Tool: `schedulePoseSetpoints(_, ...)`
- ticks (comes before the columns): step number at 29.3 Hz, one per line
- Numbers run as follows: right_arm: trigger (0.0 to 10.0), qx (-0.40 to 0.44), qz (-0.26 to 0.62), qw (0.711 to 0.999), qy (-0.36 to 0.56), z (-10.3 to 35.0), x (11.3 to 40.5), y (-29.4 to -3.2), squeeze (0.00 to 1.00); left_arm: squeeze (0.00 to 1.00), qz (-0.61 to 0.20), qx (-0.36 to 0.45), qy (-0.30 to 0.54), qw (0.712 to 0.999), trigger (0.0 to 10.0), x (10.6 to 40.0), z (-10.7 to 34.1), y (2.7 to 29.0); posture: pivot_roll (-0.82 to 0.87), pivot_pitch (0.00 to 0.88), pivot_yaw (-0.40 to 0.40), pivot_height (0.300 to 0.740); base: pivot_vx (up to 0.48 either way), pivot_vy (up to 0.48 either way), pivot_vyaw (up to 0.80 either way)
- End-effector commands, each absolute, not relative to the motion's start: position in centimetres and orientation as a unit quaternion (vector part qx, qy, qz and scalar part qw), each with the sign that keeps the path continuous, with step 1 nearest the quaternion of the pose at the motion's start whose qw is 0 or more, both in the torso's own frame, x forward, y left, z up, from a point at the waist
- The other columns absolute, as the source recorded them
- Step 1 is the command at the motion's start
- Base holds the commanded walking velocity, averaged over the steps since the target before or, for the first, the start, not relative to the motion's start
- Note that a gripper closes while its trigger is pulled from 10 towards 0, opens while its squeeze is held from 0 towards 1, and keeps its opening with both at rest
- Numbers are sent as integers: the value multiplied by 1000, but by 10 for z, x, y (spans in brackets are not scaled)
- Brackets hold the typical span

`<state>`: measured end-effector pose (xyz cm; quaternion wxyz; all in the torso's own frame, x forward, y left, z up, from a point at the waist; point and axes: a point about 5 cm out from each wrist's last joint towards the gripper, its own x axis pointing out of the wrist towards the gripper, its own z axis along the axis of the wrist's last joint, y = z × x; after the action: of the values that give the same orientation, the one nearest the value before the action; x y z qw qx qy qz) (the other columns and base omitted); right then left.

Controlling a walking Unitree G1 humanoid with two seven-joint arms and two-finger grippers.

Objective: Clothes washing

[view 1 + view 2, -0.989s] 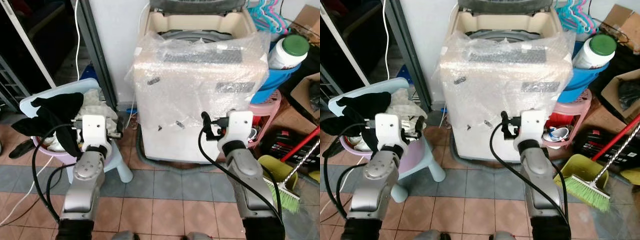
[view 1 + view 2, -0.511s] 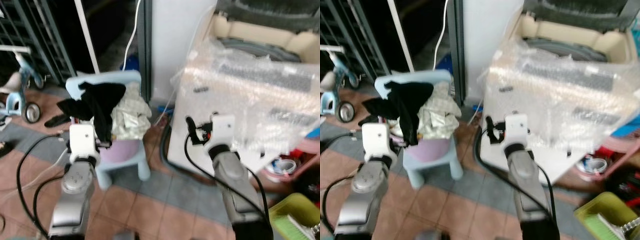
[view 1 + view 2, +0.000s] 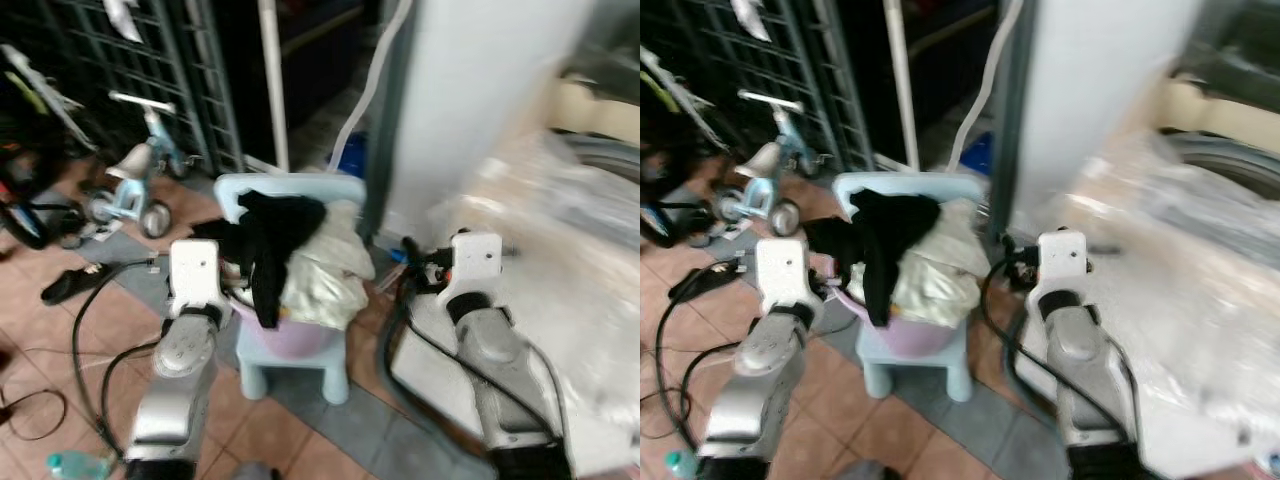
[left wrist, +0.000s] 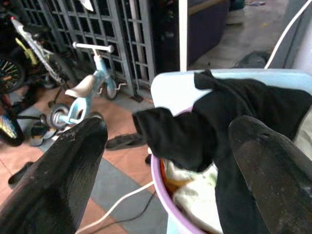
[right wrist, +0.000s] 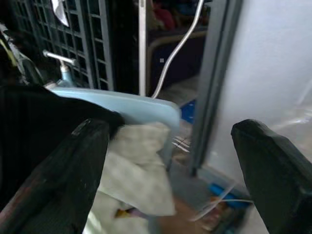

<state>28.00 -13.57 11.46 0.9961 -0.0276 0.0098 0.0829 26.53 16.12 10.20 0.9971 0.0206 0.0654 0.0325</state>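
Far right, blurred: washer [image 3: 560,200] under bubble wrap, its near face beside the right arm. Far left: dark metal grille [image 3: 150,90], with a small tricycle [image 3: 135,175] parked at its foot on the tiled floor [image 3: 60,340].

Centre, between the two arms: pale blue child's chair [image 3: 300,370] carrying a lilac basin [image 3: 290,335]. Heaped in the basin: clothes [image 3: 300,265], a black garment draped over the top and hanging down the near-left side, a cream one bunched to its right. Pile soft and loose, spilling past the rim.

Left gripper [image 4: 165,165] spread wide and holding nothing, black fingers [image 4: 58,180] on either side of the wrist camera's look at the black garment, which lies just ahead and a little right of it. Right gripper [image 5: 168,170] likewise parted and bare, pointed at the chair back and the cream cloth, with the pile to its left.

Both arms raised at about the same height, flanking the chair; left one judged the nearer to the hanging black cloth. No clear long axis to the heap, only the black drape running far to near. Likely next: reaching in to pinch a fold off the top.
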Motion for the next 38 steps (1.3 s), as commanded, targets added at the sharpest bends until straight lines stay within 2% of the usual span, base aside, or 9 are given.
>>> schedulePoseSetpoints(1, 10000, -34, 71, 997, 18, 112, 280, -145, 0, 0, 24, 16, 69, 997, 10000, 266, 102, 153, -79, 0, 9, 740, 0, 0, 0)
schedulePoseSetpoints(15, 10000, -39, 76, 996, 12, 115, 283, -144, 0, 0, 24, 16, 68, 997, 10000, 271, 103, 151, -89, 0, 12, 740, 0, 398, 0)
schedulePoseSetpoints(32, 10000, -38, 71, 997, 12, 114, 283, -144, 0, 0, 19, 15, 62, 998, 10000, 271, 104, 151, -95, 0, 12, 740, 0, 0, 0)
schedulePoseSetpoints(38, 10000, -40, 71, 997, 15, 114, 281, -145, 0, 0, 20, 14, 64, 998, 10000, 271, 103, 151, -99, 0, 11, 740, 281, 0, 0)
